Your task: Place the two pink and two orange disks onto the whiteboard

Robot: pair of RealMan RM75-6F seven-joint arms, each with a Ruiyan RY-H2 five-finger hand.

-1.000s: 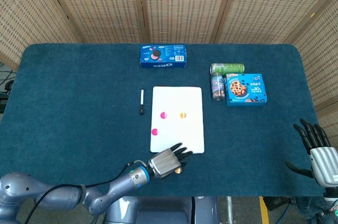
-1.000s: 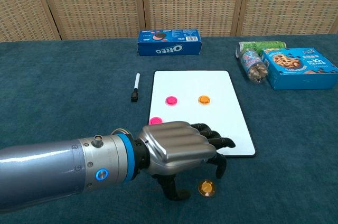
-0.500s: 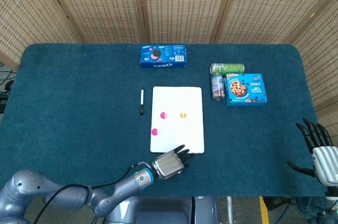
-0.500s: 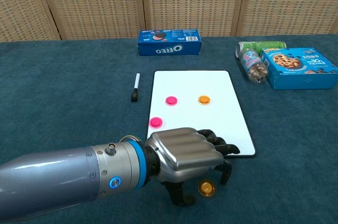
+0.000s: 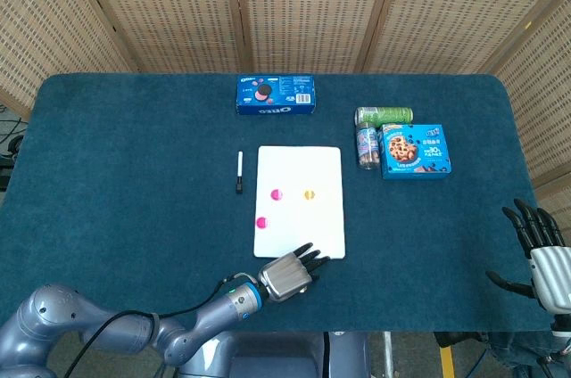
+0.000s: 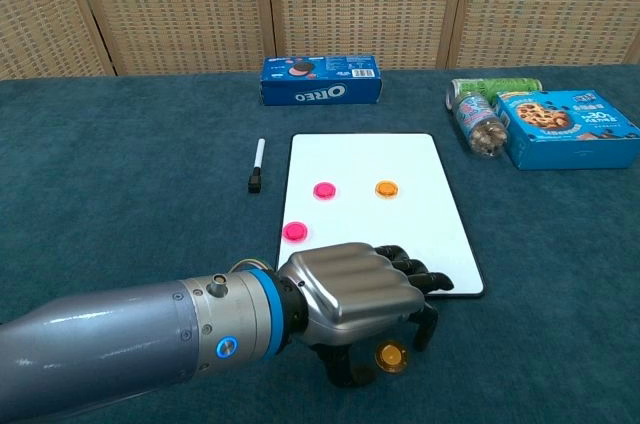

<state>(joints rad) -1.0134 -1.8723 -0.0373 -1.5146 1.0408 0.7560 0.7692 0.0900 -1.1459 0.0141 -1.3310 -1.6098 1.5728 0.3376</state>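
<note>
Blue felt covers the desk (image 6: 120, 204). Whiteboard (image 6: 400, 159) holds two pink disks (image 6: 323, 189) and one orange disk (image 6: 386, 188); another orange disk (image 6: 391, 355) lies at six o'clock of it, under the left hand (image 6: 350, 294), fingers (image 6: 425, 279) curled loosely around nothing. Right hand (image 5: 540, 249) fingers spread wide.

The left hand (image 6: 350, 299) partly hides the loose orange disk (image 6: 392, 356).

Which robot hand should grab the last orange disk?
Left. The left hand hovers right over the orange disk near the whiteboard; the right hand is far off at the table's edge.
</note>
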